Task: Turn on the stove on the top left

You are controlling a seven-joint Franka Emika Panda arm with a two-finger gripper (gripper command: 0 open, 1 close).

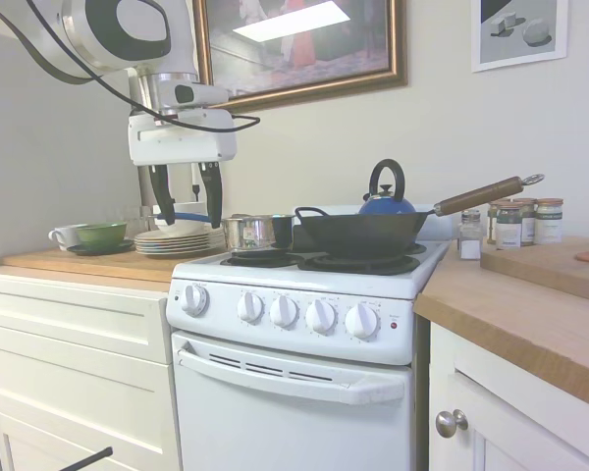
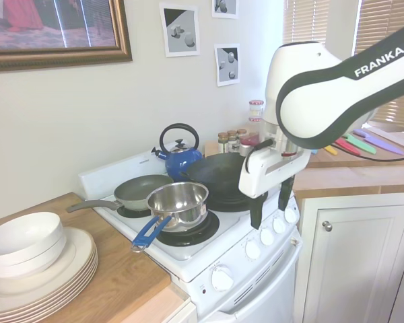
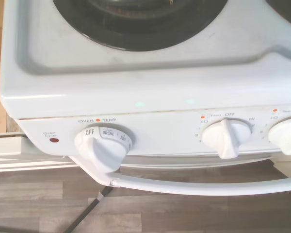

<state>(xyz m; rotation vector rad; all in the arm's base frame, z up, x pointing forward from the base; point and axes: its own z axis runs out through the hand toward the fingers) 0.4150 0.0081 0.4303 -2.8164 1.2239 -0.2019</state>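
The white stove (image 1: 294, 392) stands between cream cabinets, with five round white knobs along its front, the leftmost (image 1: 194, 299) set a little apart. A small red light (image 1: 394, 324) sits at the panel's right end. My gripper (image 1: 189, 221) hangs open and empty above the panel's left end, clear of every knob. From the other side the gripper (image 2: 269, 217) hovers just above the knob row (image 2: 267, 236). The wrist view shows the oven knob (image 3: 103, 145) at OFF, a burner knob (image 3: 226, 137) beside it and the oven handle (image 3: 208, 187).
A steel saucepan with a blue handle (image 2: 178, 202), a frying pan (image 2: 143, 190), a black wok (image 1: 358, 234) and a blue kettle (image 1: 386, 196) crowd the burners. Stacked plates (image 1: 172, 238) and a green bowl (image 1: 100, 234) are on the left counter, spice jars (image 1: 518, 221) on the right.
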